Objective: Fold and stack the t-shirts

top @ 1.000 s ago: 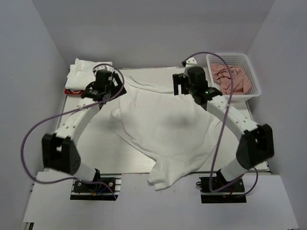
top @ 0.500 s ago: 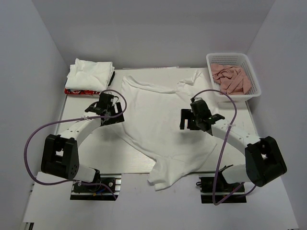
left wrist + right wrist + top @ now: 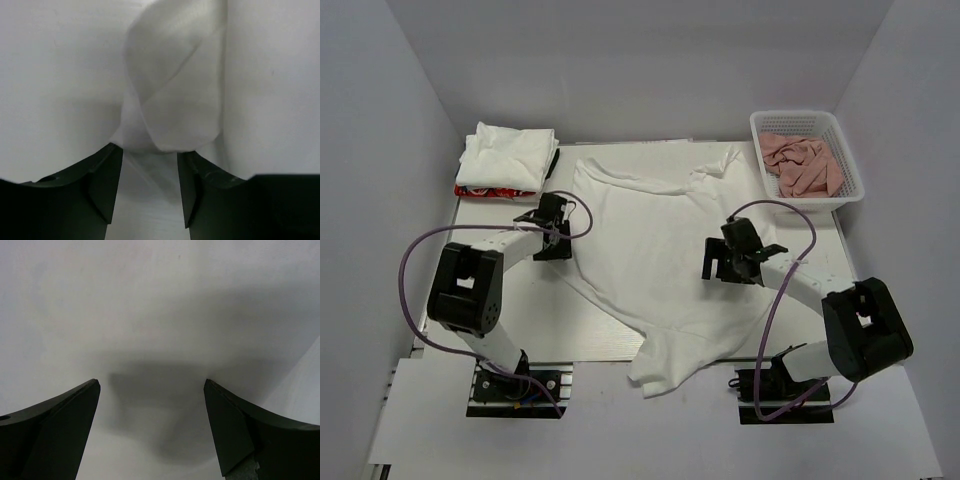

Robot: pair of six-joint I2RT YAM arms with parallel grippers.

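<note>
A large white t-shirt [image 3: 650,230] lies spread over the table, its lower end hanging over the near edge. A folded white t-shirt stack [image 3: 507,153] sits at the back left with a red printed edge under it. My left gripper [image 3: 560,235] is low at the spread shirt's left edge. Its jaws stand partly apart [image 3: 150,165], with a twisted fold of shirt [image 3: 175,90] just ahead of the fingertips. My right gripper [image 3: 725,262] hovers over the shirt's right side. In the right wrist view it is wide open and empty [image 3: 152,390] above smooth white cloth [image 3: 160,295].
A white plastic basket [image 3: 850,185] with salmon-pink cloths [image 3: 805,165] stands at the back right. White walls close in the back and both sides. Bare table [image 3: 515,295] shows left of the shirt. Purple cables loop off both arms.
One second ago both grippers were open and empty, high over the shirt nearer the back. Both arms have now drawn back toward me, low over the shirt.
</note>
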